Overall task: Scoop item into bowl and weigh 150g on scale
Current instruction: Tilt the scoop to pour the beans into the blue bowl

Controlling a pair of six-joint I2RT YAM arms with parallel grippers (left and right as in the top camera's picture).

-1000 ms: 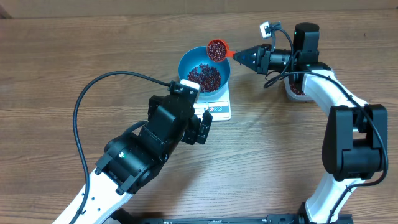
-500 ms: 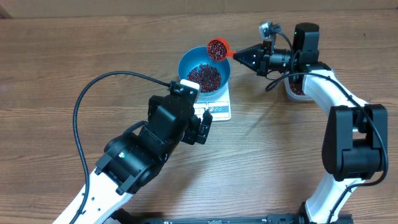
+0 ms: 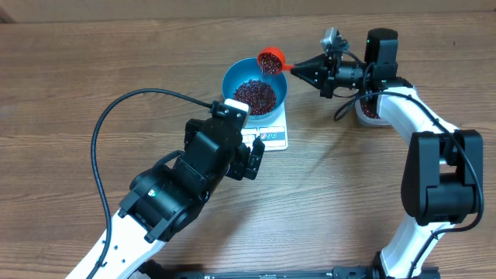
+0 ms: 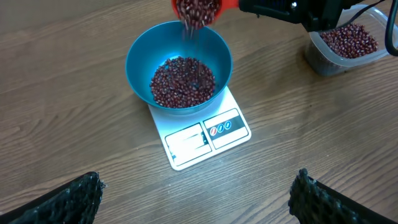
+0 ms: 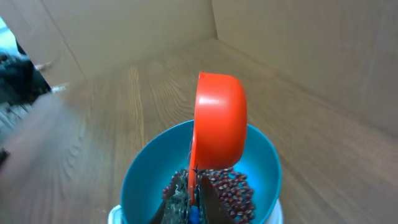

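Bowl (image 4: 140, 62): on the scale (image 4: 205, 134), part filled with beans (image 4: 183, 82). Right gripper (image 3: 298, 71): clamped tight on the handle of an orange scoop (image 3: 270, 60), which is tipped over the bowl's far rim, beans falling from it. Left gripper (image 4: 198, 193): fingers spread wide, holding nothing, above the table near the scale's display edge. Tub (image 4: 317, 59): beans inside, apart from the scale.

The left arm (image 3: 167, 194) angles in from the lower left, the left claw (image 3: 254, 159) spread wide and held aloft; the right arm (image 3: 403, 116) folds back from the right, wrist rolled, the right claw (image 3: 301, 71) pinched tight on a scoop (image 3: 270, 60).
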